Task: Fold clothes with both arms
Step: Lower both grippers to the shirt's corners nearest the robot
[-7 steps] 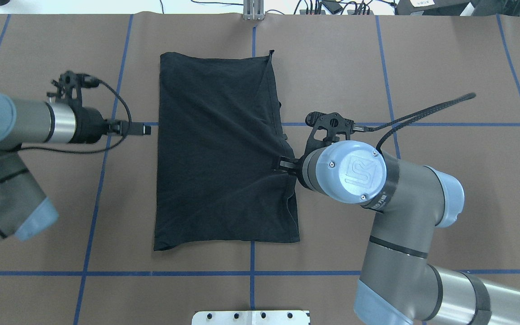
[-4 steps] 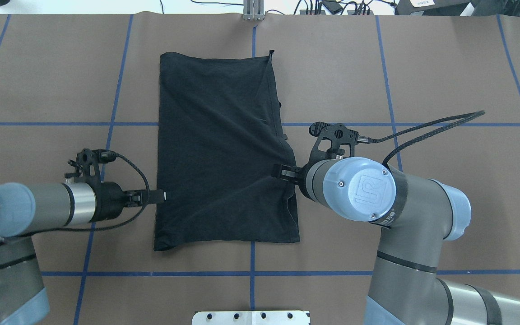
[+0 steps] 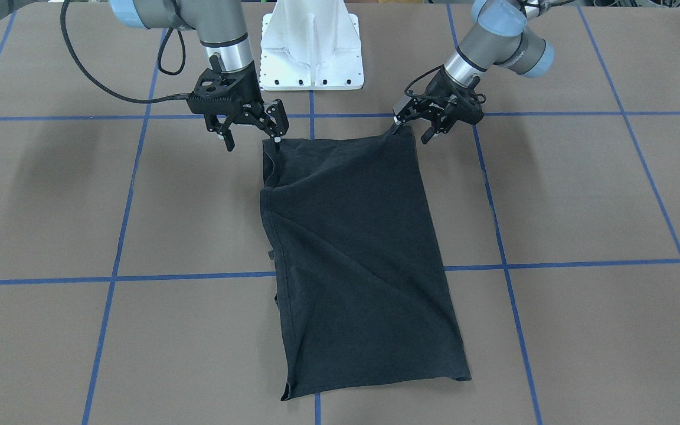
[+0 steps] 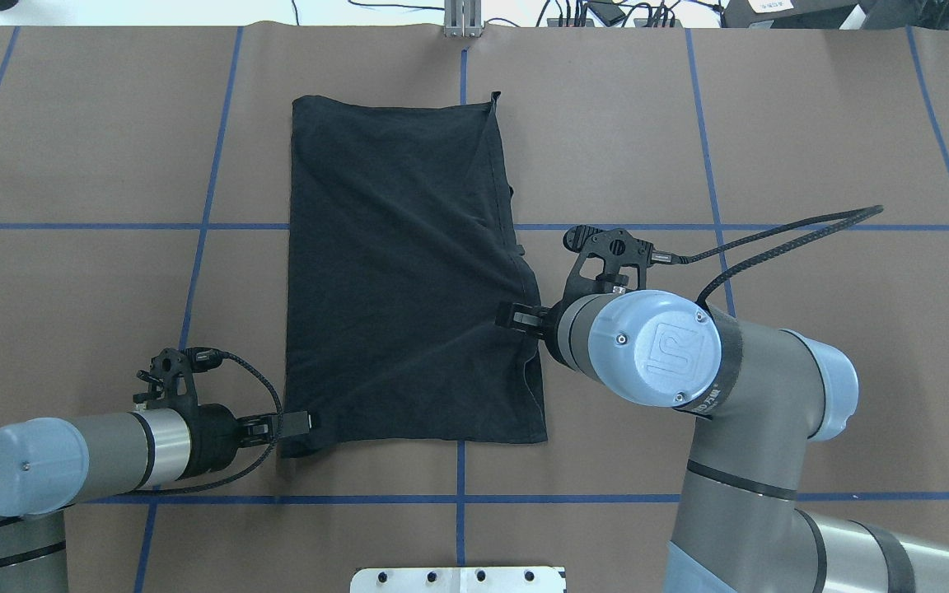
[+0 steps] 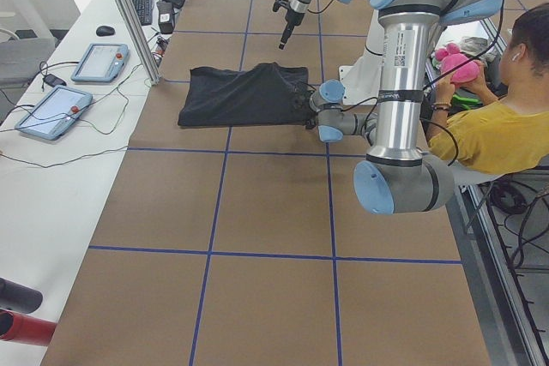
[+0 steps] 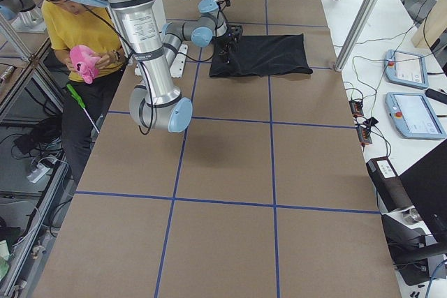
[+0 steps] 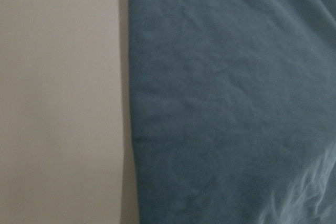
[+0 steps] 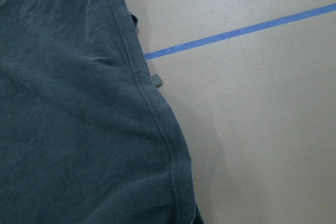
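Here, seen from the front, the left gripper gapes empty at the T-shirt's one o'clock corner, and the right gripper likewise at eleven.

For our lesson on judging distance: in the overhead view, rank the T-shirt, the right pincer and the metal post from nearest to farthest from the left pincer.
1. T-shirt: its near-left corner is at the left pincer.
2. Right pincer: by the shirt's right edge.
3. Metal post: far side, top centre of the view.
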You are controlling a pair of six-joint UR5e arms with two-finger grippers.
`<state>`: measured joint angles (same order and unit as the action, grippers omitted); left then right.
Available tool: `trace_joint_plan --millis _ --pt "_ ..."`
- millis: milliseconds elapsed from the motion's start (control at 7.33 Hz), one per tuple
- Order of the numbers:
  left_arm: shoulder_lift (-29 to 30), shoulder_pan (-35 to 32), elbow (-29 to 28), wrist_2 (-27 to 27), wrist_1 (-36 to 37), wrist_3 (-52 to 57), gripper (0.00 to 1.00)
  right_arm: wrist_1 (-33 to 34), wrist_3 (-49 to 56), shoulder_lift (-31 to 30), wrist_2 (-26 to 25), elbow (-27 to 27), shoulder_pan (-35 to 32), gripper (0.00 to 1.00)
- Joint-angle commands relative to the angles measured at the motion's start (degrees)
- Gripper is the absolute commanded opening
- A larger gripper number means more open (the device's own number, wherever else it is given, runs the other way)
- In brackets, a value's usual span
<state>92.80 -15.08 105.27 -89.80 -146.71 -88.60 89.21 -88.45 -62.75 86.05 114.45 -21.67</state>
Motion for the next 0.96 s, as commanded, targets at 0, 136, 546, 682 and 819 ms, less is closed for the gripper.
trace_joint_plan --millis 0,136,546,682,819 --pt "0.19 1.02 -0.23 0.59 0.02 -1.75 0.8 0.0 0.12 0.0 0.0 -0.02 0.05 1.0" --pt "0.19 1.02 -0.41 0.59 0.02 -1.75 0.76 0.0 0.12 -0.09 0.0 -0.02 0.05 1.0" --pt "0.37 1.11 -0.32 0.59 0.02 -1.66 0.42 0.0 0.56 -0.44 0.0 -0.02 -0.04 1.0" --pt "0.37 1.02 -0.24 0.59 0.02 -1.66 0.36 0.0 0.56 -0.44 -0.09 -0.02 -0.04 1.0" --pt "0.37 1.02 -0.24 0.59 0.02 -1.66 0.28 0.0 0.56 -0.53 -0.09 -0.02 0.05 1.0"
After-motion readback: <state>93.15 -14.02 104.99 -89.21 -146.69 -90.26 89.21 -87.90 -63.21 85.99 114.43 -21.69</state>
